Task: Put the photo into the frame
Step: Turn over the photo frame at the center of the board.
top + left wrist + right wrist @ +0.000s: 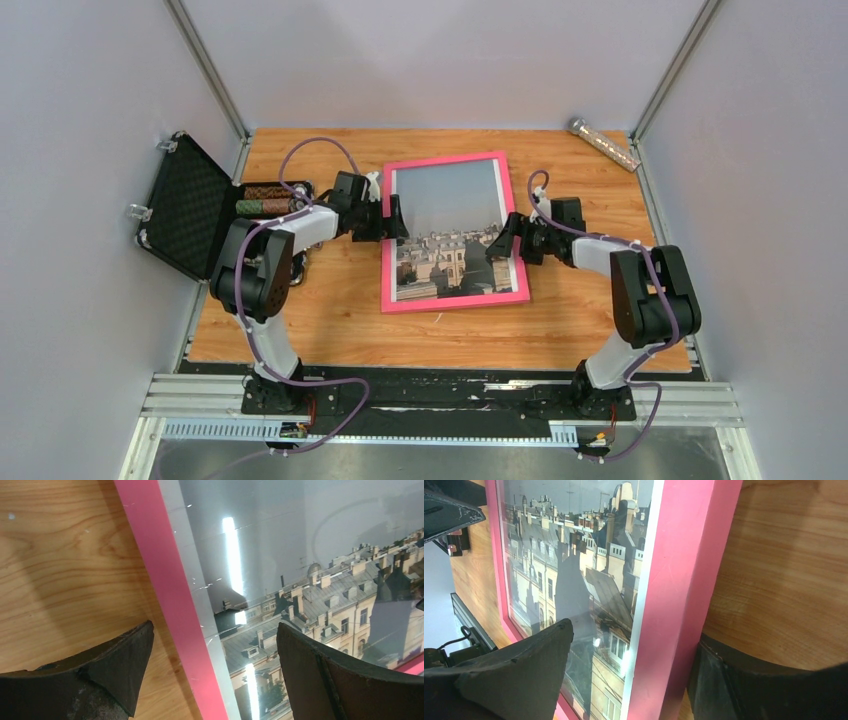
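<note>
The pink frame (455,300) lies flat on the wooden table, front side up. The photo (447,205) of sky and city rooftops sits inside it behind a reflective pane. My left gripper (390,222) is open astride the frame's left rail (170,595), one finger (120,665) over the wood and the other (310,670) over the photo (320,590). My right gripper (508,240) is open astride the right rail (684,580). Its inner finger (524,670) hangs over the photo (574,555), and its outer finger (744,680) sits close against the rail's outer side.
An open black case (185,205) stands at the table's left edge, with small rolls beside its lid. A silvery tube (603,143) lies at the back right corner. Grey walls close in both sides and the back. A metal rail (450,395) runs along the near edge.
</note>
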You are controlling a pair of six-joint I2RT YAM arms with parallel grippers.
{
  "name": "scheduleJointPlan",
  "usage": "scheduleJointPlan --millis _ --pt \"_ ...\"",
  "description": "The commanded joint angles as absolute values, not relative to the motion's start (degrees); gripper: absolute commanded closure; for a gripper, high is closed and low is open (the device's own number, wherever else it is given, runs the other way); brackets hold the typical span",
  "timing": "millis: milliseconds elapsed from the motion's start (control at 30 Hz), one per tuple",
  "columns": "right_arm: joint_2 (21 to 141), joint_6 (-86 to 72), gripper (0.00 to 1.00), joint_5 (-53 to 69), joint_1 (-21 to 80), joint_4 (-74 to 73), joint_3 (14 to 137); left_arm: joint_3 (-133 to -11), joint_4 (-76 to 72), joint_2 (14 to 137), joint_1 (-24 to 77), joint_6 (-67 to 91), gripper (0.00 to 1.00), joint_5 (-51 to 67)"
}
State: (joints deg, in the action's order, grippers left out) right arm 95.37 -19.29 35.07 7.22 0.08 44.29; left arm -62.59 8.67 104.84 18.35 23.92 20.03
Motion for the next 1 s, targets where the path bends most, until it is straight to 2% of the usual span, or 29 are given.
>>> scheduleJointPlan --millis 0,333,633,967 --pt "93.0 -16.5 0.18 31.5 7.5 0.3 44.3 -63.1 11.0 102.6 18.4 21.1 0.00 16.6" --pt "87.4 -14.9 0.05 28.7 7.0 0.2 40.6 -63.1 11.0 103.5 18.4 19.9 0.00 17.1" --pt "83.5 -15.6 0.00 28.6 6.3 0.7 38.1 -63.4 10.7 104.0 18.5 19.0 0.00 17.7" --pt "77.4 -16.5 0.00 26.7 2.1 0.9 38.0 -64.4 11.8 100.8 18.3 16.2 0.00 15.3"
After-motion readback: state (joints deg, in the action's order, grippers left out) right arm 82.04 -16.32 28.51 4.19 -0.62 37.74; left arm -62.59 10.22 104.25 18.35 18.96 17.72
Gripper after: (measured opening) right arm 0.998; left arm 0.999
